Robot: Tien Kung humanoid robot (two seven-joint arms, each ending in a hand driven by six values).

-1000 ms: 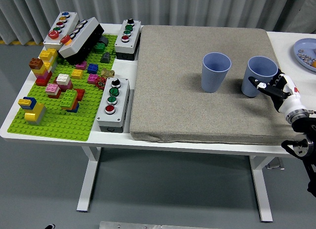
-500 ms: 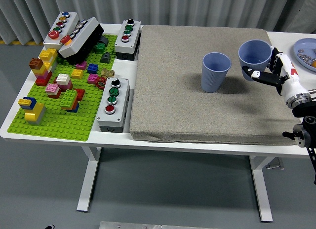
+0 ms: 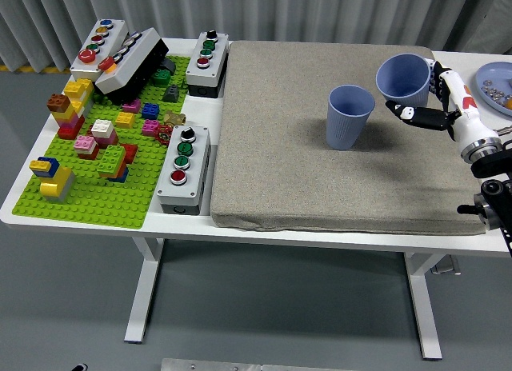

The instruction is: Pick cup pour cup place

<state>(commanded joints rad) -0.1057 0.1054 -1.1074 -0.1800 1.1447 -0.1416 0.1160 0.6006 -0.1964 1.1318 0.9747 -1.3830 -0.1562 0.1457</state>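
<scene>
Grey curtains hang behind a white surface (image 3: 24,199) carrying a grey mat (image 3: 320,163). Two blue cups are in play: one standing cup (image 3: 350,116) sits upright on the mat, and at its two o'clock a lifted cup (image 3: 404,79) hangs clear above the mat, gripped by the right hand (image 3: 438,97). Four button boxes flank a green brick board (image 3: 104,195) at nine o'clock.
</scene>
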